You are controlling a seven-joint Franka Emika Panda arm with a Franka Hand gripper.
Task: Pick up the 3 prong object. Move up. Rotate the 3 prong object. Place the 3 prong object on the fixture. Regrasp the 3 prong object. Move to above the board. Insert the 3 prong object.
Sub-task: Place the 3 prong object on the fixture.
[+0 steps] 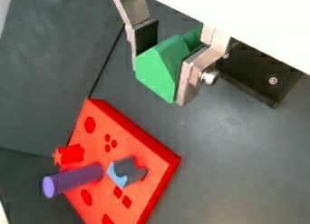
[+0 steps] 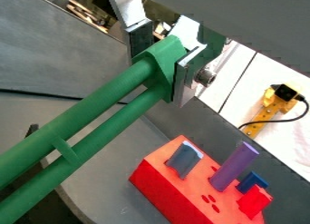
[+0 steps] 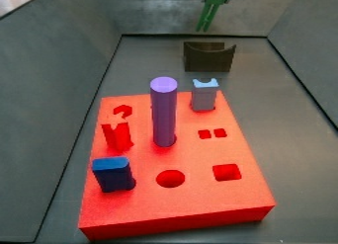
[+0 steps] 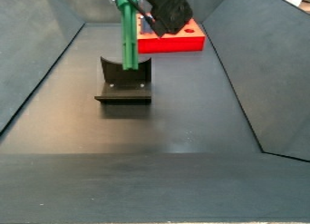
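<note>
My gripper point(image 1: 160, 78) is shut on the thick end of the green 3 prong object point(image 1: 164, 69), with a silver finger on each side. In a wrist view point(image 2: 158, 78) the object's long green prongs point(image 2: 85, 128) run out away from the gripper. In a side view the gripper point(image 4: 130, 1) holds the object point(image 4: 125, 37) tilted, prongs pointing down at the dark fixture point(image 4: 123, 82). In a side view the object point(image 3: 211, 13) hangs above the fixture point(image 3: 208, 55), apart from it. The red board point(image 3: 199, 203) lies in front; it also shows in both wrist views point(image 1: 97, 119) point(image 2: 164, 178).
On the board stand a purple cylinder point(image 3: 162, 110), a light-blue notched block point(image 3: 205, 93), a red forked piece point(image 3: 117, 134) and a dark blue block point(image 3: 111, 172). Sloped grey walls point(image 4: 43, 73) enclose the floor. The fixture point(image 1: 260, 73) sits near the far wall.
</note>
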